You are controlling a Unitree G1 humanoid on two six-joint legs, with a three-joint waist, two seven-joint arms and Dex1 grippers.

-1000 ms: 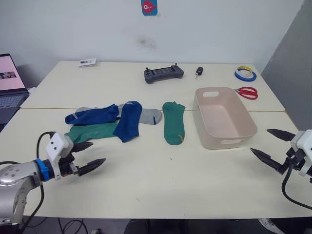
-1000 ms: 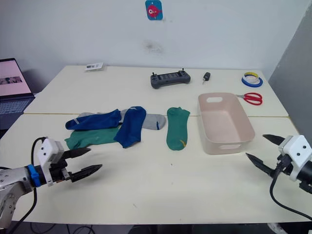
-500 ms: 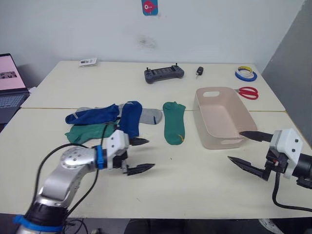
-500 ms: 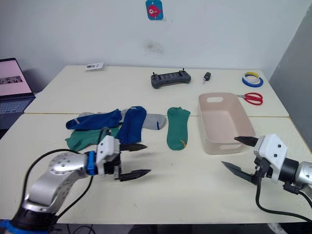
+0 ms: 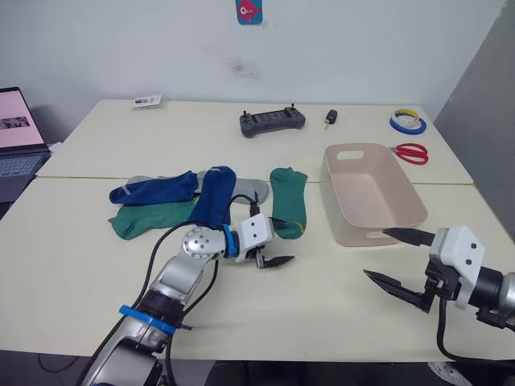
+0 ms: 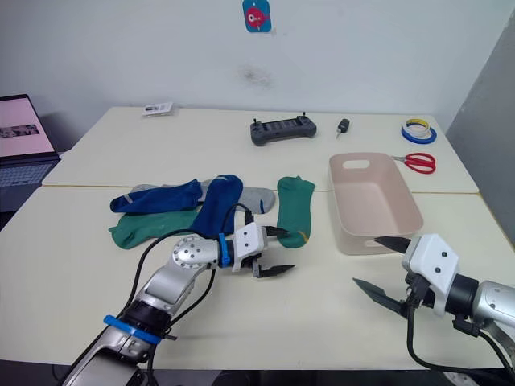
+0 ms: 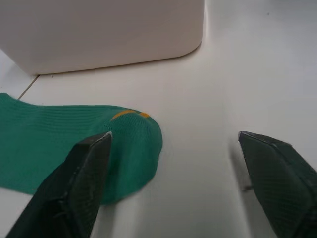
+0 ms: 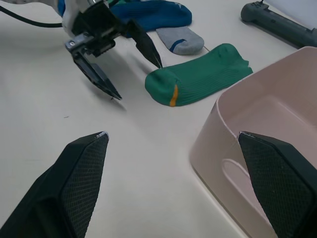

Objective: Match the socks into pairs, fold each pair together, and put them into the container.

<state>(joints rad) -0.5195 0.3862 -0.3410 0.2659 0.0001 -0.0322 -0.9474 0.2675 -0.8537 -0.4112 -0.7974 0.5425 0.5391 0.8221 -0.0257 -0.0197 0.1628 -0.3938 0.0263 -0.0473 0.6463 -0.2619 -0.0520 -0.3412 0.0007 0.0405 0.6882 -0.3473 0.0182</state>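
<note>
Reaching with spread fingers, the left gripper (image 5: 278,242) nears a green sock (image 5: 287,201); right gripper (image 5: 402,259) open, container (image 5: 370,193) empty, nothing paired.

Left gripper (image 7: 173,173) fingers spread wide above the table (image 7: 237,89). One finger (image 7: 74,183) overlaps the green sock (image 7: 59,139) toe. The bin (image 7: 99,29) stands just beyond the sock.

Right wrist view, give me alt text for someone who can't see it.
The left gripper hangs open at the toe of a green sock lying flat on the table. The pink container sits empty beside the sock, with blue and grey socks behind.
</note>
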